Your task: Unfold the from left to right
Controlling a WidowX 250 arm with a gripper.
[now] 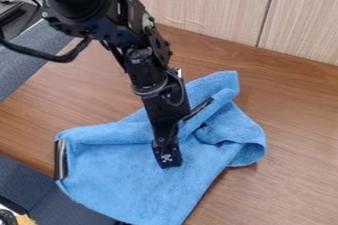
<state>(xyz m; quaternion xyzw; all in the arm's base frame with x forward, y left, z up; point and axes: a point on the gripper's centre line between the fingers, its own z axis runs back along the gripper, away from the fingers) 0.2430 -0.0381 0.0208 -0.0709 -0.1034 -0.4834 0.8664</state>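
Folds (232,129) on the blue cloth (125,184) lie to the right of the claw (167,157) and a little above it in the view; that is the side the coming move turns on. The cloth's long run slants from upper right to lower left, passing under the claw, with the flatter part spread below and left of it on the counter (284,184). I cannot tell whether the claw is wide or narrow, nor whether it has hold of any cloth. Unfolding looks partial, and the right-hand folds probably need drawing outward to the right.
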